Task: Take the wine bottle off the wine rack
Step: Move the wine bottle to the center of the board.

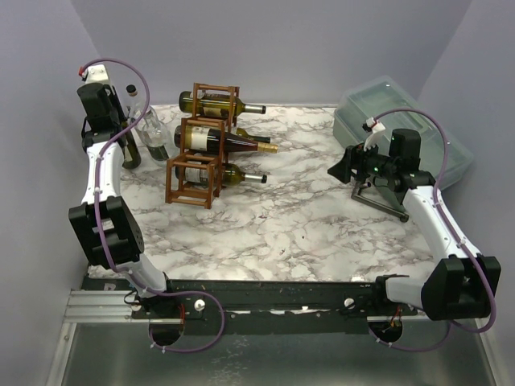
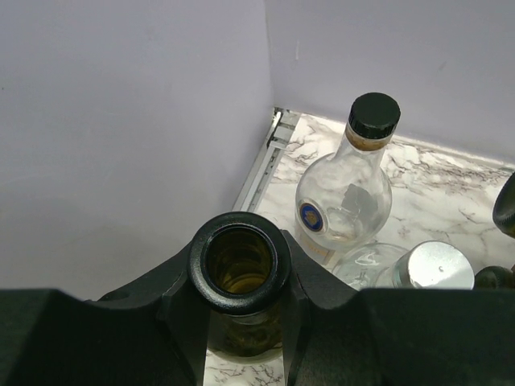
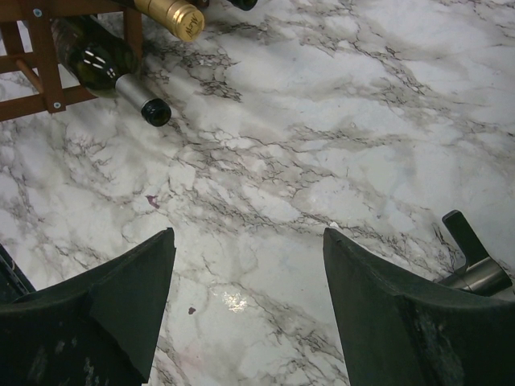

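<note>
2 white arms, black joint housings, looping purple cables

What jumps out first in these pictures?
A reddish wooden wine rack stands toward the far left of the marble table, with four bottles lying in it, necks pointing right. In the far left corner the left gripper clasps the neck of an upright, uncorked dark bottle beside a clear black-capped bottle. The right gripper hangs open above the table.
</note>
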You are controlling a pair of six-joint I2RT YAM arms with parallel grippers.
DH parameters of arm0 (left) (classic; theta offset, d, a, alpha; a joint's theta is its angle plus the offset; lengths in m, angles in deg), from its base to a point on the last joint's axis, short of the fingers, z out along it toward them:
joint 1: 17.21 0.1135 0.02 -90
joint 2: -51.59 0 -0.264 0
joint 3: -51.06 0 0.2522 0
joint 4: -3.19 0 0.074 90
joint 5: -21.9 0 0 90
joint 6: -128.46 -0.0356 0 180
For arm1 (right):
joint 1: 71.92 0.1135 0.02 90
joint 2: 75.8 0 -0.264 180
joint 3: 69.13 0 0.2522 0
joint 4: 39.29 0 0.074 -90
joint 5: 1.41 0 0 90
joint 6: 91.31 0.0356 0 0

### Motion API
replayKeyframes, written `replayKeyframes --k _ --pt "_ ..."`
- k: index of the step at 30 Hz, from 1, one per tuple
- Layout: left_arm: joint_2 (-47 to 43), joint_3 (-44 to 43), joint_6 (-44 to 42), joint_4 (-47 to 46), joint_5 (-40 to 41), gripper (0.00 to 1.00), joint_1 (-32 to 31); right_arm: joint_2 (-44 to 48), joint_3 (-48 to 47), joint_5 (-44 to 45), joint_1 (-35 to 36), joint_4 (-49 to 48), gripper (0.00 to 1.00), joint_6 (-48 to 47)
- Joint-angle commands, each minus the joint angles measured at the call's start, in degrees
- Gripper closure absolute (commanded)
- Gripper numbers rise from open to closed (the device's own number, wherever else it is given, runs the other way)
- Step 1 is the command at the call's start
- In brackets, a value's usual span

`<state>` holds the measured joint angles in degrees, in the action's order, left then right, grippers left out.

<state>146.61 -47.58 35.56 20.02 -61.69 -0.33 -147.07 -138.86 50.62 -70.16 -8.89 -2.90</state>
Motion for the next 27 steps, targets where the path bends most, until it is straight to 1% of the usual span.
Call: replayKeyframes --k 1,9,23,25,27 --pt "0.05 -3.85 -0.97 -6.04 -2.73 1.0 0.79 -0.7 -1.88 -0.08 -0.43 1.36 0.23 -0.96" --pt "1.84 -4.75 -0.37 -6.05 -4.8 1.0 1.1 -1.15 -2.12 -0.04 -0.39 1.46 0.23 -1.05" --pt "3.52 -4.47 1.56 -6.05 -4.74 1.0 1.41 -1.68 -2.32 0.19 -0.37 1.89 0.23 -1.49" --pt "3.61 -4.26 1.78 -6.06 -4.52 0.97 1.44 -1.77 -2.32 0.18 -0.42 1.99 0.23 -1.49" --pt "3.69 -4.16 2.09 -5.92 -4.52 0.96 1.45 -1.77 -2.43 0.27 -0.42 2.02 0.23 -1.58"
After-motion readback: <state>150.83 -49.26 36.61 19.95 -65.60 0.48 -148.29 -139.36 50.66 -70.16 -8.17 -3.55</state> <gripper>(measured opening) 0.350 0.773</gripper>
